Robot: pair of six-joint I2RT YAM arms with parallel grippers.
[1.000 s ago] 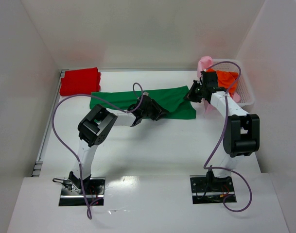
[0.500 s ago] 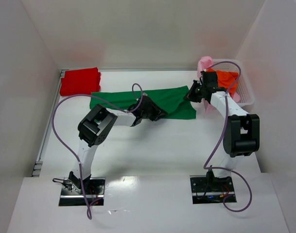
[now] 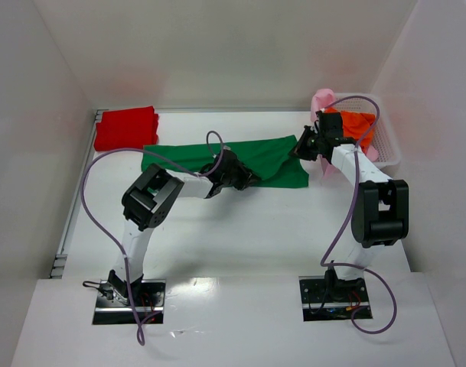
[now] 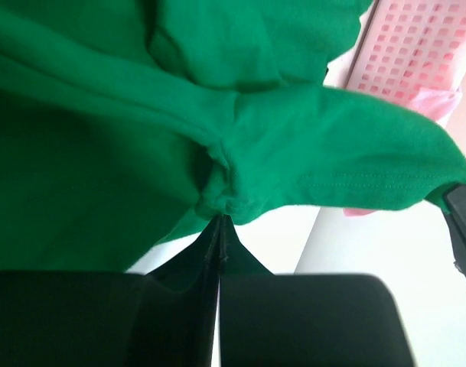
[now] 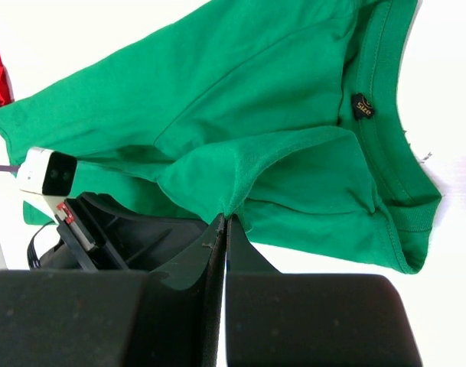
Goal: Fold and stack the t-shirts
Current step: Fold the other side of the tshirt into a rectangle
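Observation:
A dark green t-shirt (image 3: 190,155) lies folded lengthwise in a long strip across the back of the table. My left gripper (image 3: 252,180) is shut on a bunched fold of the green t-shirt (image 4: 294,145) at its near edge, right of the middle. My right gripper (image 3: 298,149) is shut on a fold of the green t-shirt (image 5: 240,115) at the collar end. A folded red t-shirt (image 3: 126,128) sits at the back left. The orange t-shirt (image 3: 355,126) and pale pink t-shirt (image 3: 321,99) lie in the basket.
A white mesh basket (image 3: 387,145) stands at the back right beside the right arm, and it also shows as the basket (image 4: 420,53) in the left wrist view. White walls close in the table on three sides.
The left gripper's jaws have closed onto the near edge of the green t-shirt. The right arm has not moved.

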